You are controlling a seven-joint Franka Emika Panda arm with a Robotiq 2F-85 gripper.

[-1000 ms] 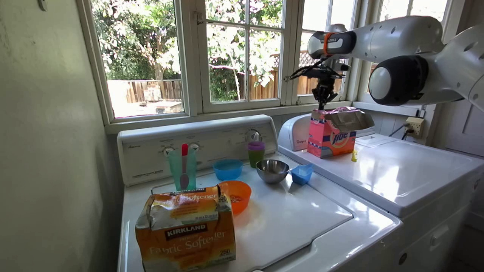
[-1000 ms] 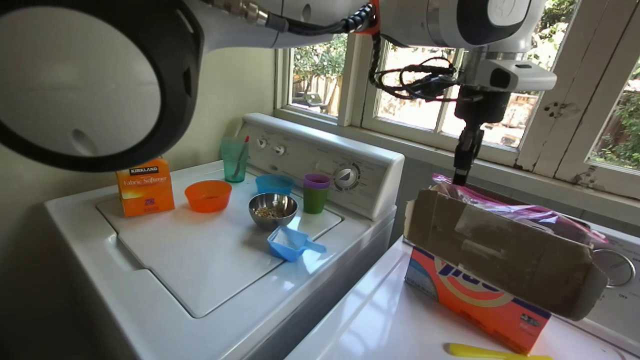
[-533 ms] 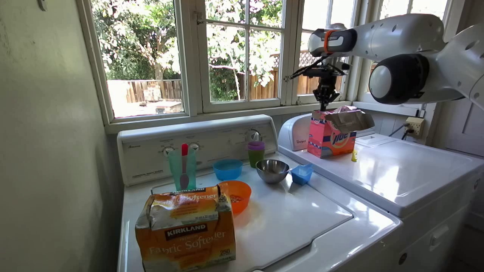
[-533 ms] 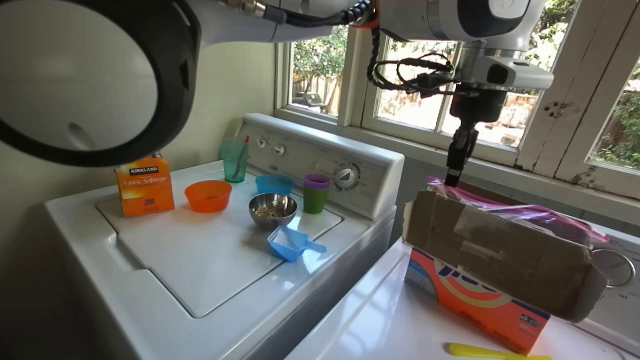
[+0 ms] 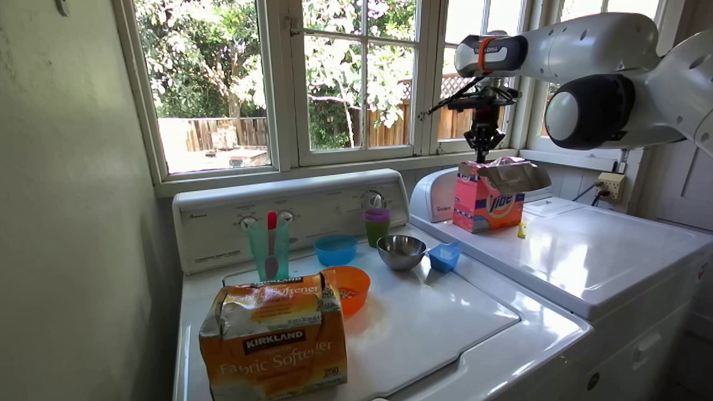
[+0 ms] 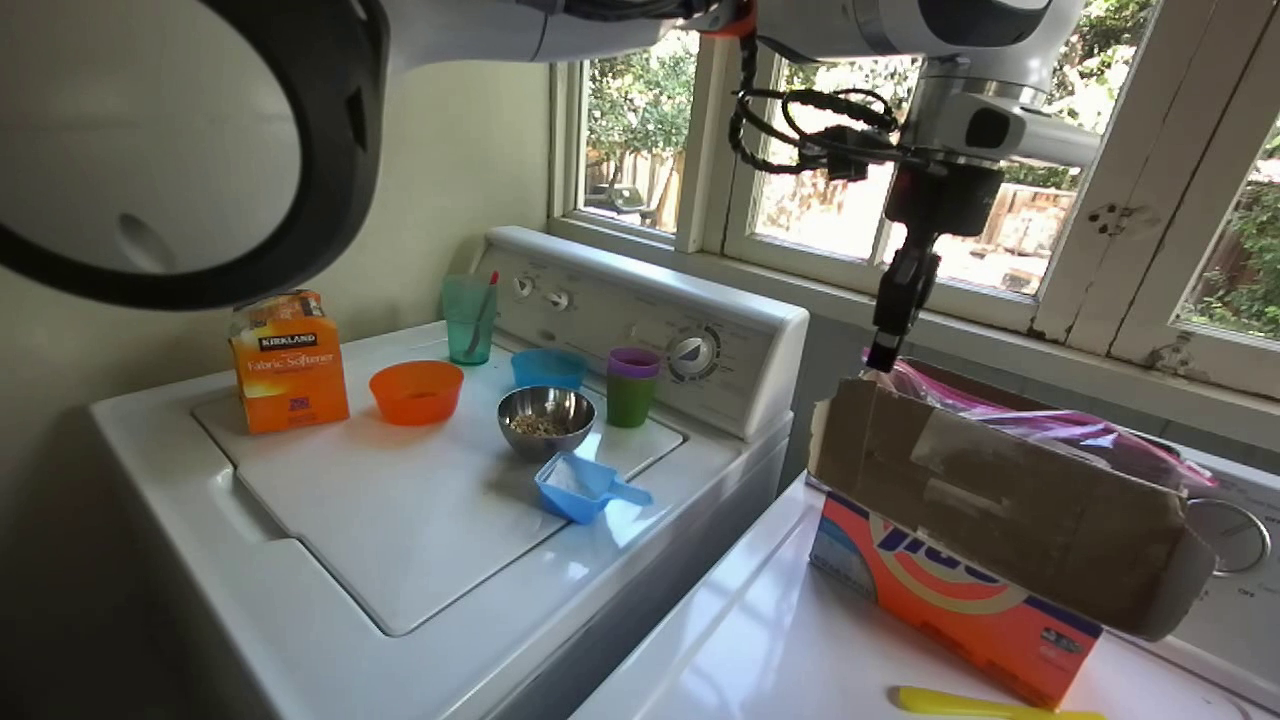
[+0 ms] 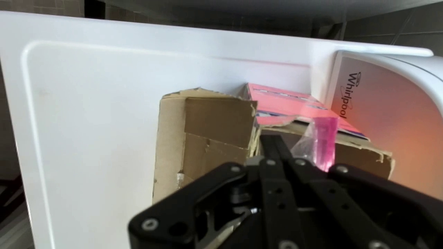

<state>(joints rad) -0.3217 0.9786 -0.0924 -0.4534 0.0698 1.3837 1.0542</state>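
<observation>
The gripper (image 6: pixel 881 360) is clenched and looks empty, just over one end of the open detergent box (image 6: pixel 1000 500), which sits on the white machine (image 6: pixel 740 640); a sideways move this low could snag the plastic bag (image 6: pixel 1072 430) jutting out and tip the box

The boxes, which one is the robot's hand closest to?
The Tide box: the hand is just above it. The Kirkland box stands farther away, on the other machine.

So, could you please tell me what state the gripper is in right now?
Gripper: closed, its tips close by the plastic bag at the top of the box; whether they pinch any plastic cannot be told.
</observation>
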